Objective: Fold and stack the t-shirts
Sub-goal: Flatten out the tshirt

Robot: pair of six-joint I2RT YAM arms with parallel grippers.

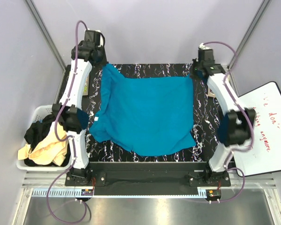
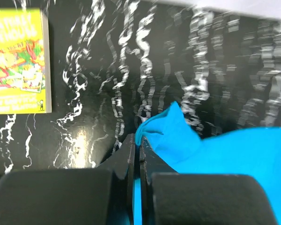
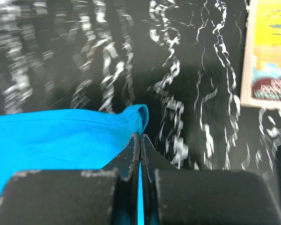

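The teal t-shirt [image 1: 147, 112] is held up spread out over the black marbled surface [image 1: 203, 136], between the two arms. The left hand [image 2: 136, 143] is at the shirt's far left corner, its fingers pressed together on the teal cloth, with a small peak of fabric rising just past the tips. The right hand [image 3: 139, 140] is at the shirt's far right corner, pinching a curled edge of the same cloth. Between the two pinched corners the shirt's far edge runs fairly straight. Its left side is bunched and folded over itself, and its near edge is uneven, dipping lowest near the middle.

A yellow book [image 2: 18, 61] lies on the surface to the left of the shirt's far left corner, apart from the cloth. A second book [image 3: 269, 51] lies to the right of the shirt's far right corner.

Left of the shirt, off the surface, a white slatted basket [image 1: 37, 111] holds a black t-shirt [image 1: 37, 132] and a cream t-shirt [image 1: 47, 151] in a heap. Right of the shirt is a whiteboard [image 1: 267, 117] with red writing.
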